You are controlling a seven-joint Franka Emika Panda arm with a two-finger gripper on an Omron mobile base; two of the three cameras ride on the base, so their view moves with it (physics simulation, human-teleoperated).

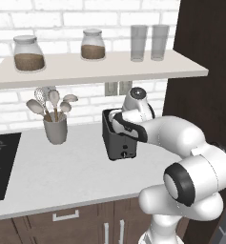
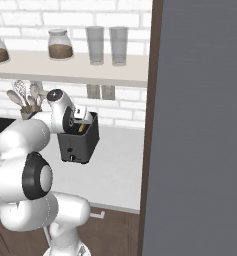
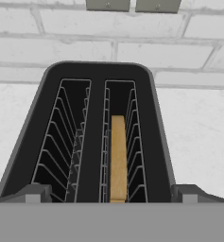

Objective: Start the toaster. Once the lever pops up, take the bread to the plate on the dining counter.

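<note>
The dark toaster [image 1: 118, 145] [image 2: 77, 145] stands on the white worktop by the brick wall. In the hand view I look straight down into the two slots of the toaster [image 3: 97, 71]. The bread [image 3: 117, 158] stands on edge in the right-hand slot, sunk among the wire guides; a sliver of the bread [image 2: 81, 128] also shows from the right base view. My gripper [image 3: 111, 194] [image 2: 83, 118] hovers just above the toaster's top, open wide, a fingertip [image 3: 34, 194] at each side and nothing held. The plate and the dining counter are out of view.
A grey utensil cup [image 1: 56, 129] stands left of the toaster, a black cooktop [image 1: 0, 167] further left. A shelf [image 1: 100, 71] with jars and glasses hangs overhead. A tall dark cabinet [image 2: 200, 125] bounds the right side. Wall outlets [image 3: 132, 4] sit behind the toaster.
</note>
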